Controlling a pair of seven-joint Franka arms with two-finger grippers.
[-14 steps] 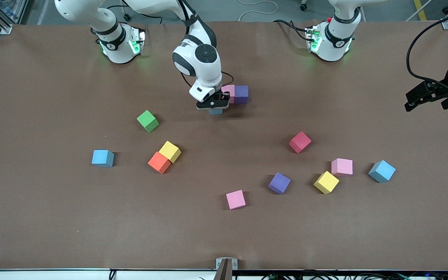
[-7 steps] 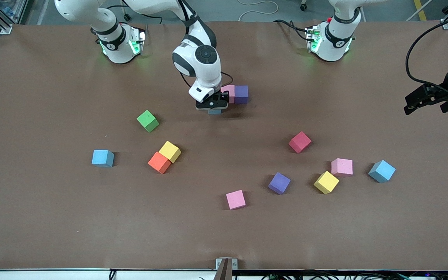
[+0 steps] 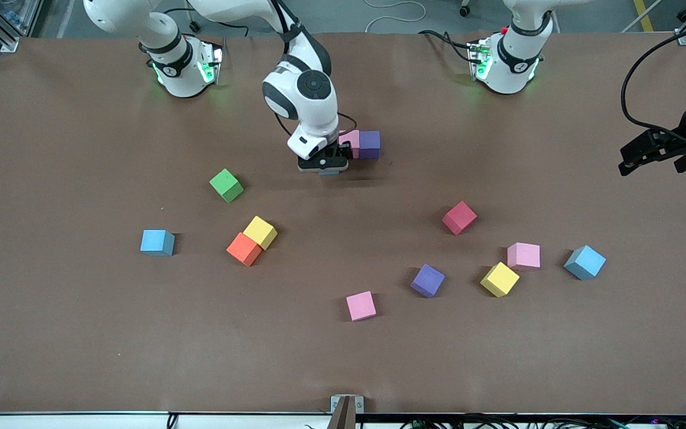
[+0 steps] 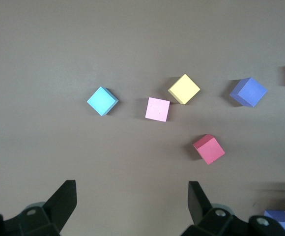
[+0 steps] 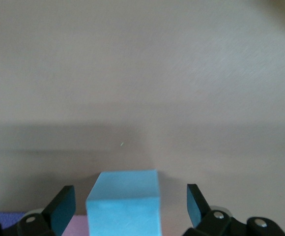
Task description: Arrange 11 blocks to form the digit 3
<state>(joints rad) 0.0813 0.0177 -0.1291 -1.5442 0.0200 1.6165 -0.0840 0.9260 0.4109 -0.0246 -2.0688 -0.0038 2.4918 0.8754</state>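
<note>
Letting go is what my right gripper point(image 5: 128, 206) has just done: a moment ago its fingers point(image 5: 64, 201) were squeezing the blue block point(image 5: 124, 201), and now they stand wide apart with a gap on each side of it. So that block sits on the table point(image 3: 81, 333) by itself, touching a hidden red block beside the pink block point(image 3: 351, 140), which touches the purple block point(image 3: 370, 144). I think the red, pink and purple blocks are the first bar of the digit 3 point(image 3: 355, 149), and the blue one starts the next part (the red one is hidden under my hand from the front, so I cannot be sure how straight the row is). That means four blocks are placed and seven more are needed. My right gripper hangs low, right over the blue block, and should lift straight up so it does not bump the row. My left gripper point(image 3: 655, 149) waits over the edge of the table at the left arm's end, with its fingers point(image 4: 64, 201) spread and nothing between them. Loose blocks lie nearer the front camera than the row: a green block point(image 3: 226, 185), a yellow block point(image 3: 260, 232) touching an orange block point(image 3: 244, 248), a red block point(image 3: 459, 217), and others scattered about. Any of them could go next. The green one looks near to my right arm.
</note>
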